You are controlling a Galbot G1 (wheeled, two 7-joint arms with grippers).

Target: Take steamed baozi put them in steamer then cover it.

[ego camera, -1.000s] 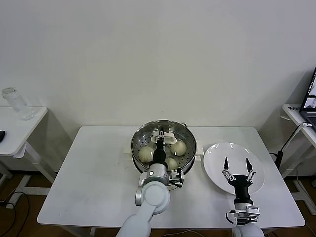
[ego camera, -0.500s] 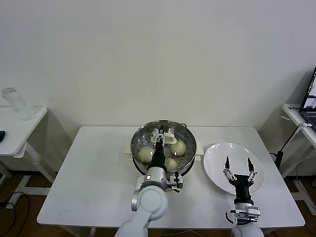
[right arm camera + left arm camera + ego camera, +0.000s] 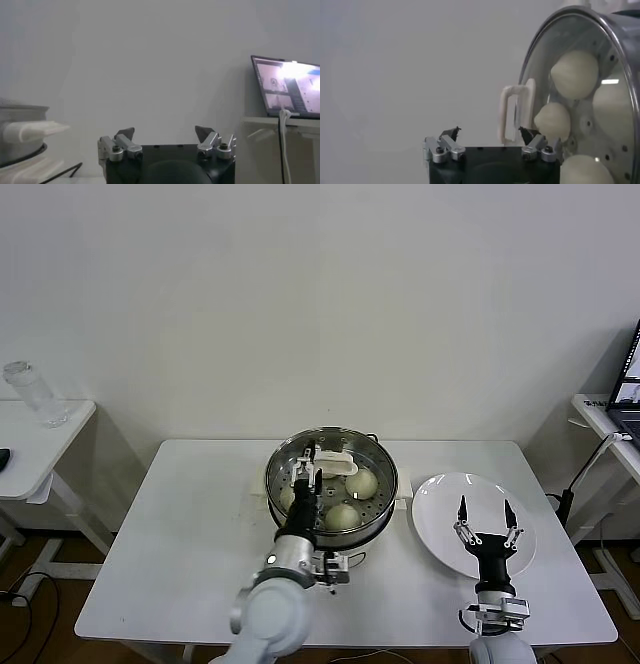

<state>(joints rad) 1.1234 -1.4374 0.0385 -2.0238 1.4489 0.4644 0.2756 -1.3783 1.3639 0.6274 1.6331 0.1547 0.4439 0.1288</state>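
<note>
The steamer stands at the middle back of the white table. The glass cover lies on it, with its white handle on top. Three baozi show through the glass in the head view, and several baozi show in the left wrist view. My left gripper is open and empty, just over the steamer's near left side, beside the handle; it also shows in the left wrist view. My right gripper is open and empty above the plate and also shows in the right wrist view.
A bare white plate lies to the right of the steamer. A side table on the left holds a clear bottle. A desk with a laptop stands at the right. The steamer's side shows in the right wrist view.
My left gripper has drawn back from the cover's handle toward the left and the table's front. The cover stays on the steamer. The right arm has barely moved.
</note>
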